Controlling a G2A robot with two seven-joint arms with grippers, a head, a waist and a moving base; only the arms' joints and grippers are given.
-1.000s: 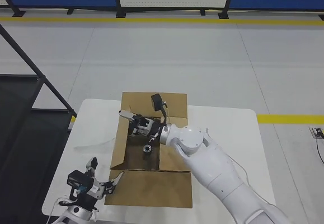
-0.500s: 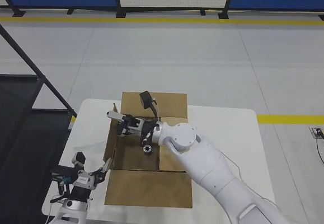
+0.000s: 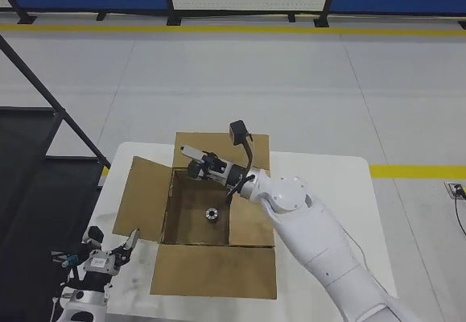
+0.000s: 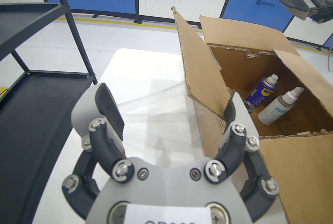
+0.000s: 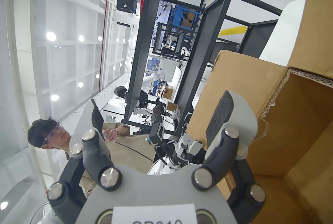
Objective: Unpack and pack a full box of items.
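Observation:
The cardboard box (image 3: 186,235) stands open in the middle of the white table, its flaps spread outward. On its floor lie a blue spray can (image 4: 261,91), a grey-white spray bottle (image 4: 279,105) and a small round part (image 3: 211,213). My right gripper (image 3: 191,158) hangs open above the box's back left corner with nothing between its fingers; the right wrist view has it (image 5: 158,105) next to the box's left flap (image 5: 234,89). My left gripper (image 3: 113,237) is open and empty near the table's front left corner, just short of the box's front corner (image 4: 208,105).
A black shelf rack (image 3: 23,201) stands close to the table's left edge. The box's left flap (image 3: 140,197) lies out over the table's left part. Bare tabletop (image 3: 329,209) stretches to the right of the box.
The box's left flap has swung outward and down. My right gripper rose from the left wall to the back corner. My left gripper drew back from the front flap toward the table's corner.

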